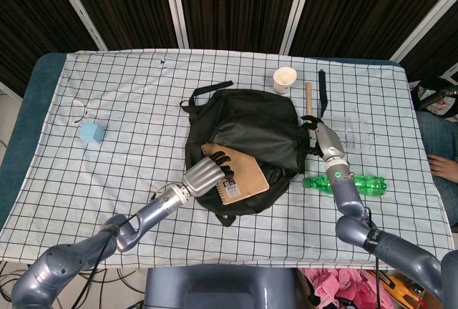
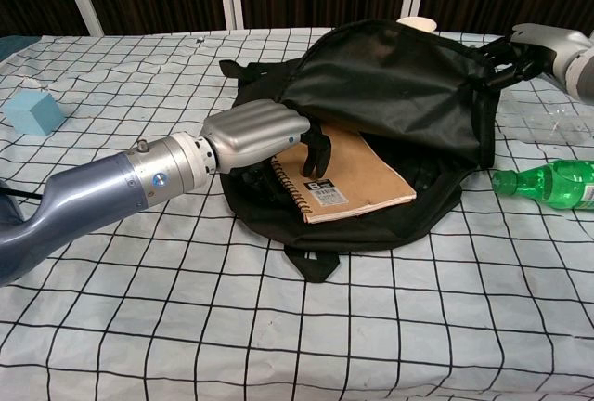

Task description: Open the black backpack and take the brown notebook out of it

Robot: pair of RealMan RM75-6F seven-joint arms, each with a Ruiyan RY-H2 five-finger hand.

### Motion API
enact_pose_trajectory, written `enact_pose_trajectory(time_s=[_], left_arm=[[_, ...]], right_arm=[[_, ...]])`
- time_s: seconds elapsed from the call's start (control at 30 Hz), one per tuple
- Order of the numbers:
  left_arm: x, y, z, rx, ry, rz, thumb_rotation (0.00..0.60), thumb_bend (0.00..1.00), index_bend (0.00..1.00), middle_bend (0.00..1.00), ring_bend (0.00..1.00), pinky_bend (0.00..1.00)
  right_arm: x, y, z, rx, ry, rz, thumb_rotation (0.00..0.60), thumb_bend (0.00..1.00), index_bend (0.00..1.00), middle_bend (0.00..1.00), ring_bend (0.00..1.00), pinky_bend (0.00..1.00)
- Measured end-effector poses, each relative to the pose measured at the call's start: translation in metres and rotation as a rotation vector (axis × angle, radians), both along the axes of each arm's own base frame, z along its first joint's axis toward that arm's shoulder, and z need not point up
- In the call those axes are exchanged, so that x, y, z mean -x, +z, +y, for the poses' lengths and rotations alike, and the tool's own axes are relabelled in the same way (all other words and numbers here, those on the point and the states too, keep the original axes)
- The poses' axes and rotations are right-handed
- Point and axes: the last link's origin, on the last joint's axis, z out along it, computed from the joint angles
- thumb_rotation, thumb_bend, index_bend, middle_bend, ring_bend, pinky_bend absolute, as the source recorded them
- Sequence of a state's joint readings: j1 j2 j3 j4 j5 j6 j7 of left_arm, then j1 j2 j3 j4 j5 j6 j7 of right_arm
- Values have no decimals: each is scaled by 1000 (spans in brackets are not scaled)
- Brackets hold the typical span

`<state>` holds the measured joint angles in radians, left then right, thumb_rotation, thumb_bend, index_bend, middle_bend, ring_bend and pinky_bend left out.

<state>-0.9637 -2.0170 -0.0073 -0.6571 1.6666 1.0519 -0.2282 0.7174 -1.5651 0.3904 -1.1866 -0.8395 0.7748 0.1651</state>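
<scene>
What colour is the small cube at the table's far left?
Light blue. The small foam-like cube shows best in the chest view.

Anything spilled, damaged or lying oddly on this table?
Nothing spilled or damaged. The green bottle lies on its side beside the backpack, and the notebook sticks halfway out of the open bag under the left hand, as the task would have it.

Black backpack smack in the middle of a white tablecloth with a thin dark grid. Brown notebook with a black spiral and a white barcode label poking out the front. Light blue cube way off left of the backpack, green bottle to its right, white paper cup behind it. Silver hands with black fingers.
</scene>
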Motion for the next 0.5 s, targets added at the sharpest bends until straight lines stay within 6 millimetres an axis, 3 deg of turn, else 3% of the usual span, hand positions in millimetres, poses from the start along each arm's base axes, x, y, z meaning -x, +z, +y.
enact_pose_trajectory(time_s=[0.5], left_arm=[[1, 7, 7, -42, -16, -17, 600, 390, 569, 612, 313, 280]], right_arm=[[-2, 1, 0, 3, 27, -10, 600, 492, 774, 144, 86, 122]])
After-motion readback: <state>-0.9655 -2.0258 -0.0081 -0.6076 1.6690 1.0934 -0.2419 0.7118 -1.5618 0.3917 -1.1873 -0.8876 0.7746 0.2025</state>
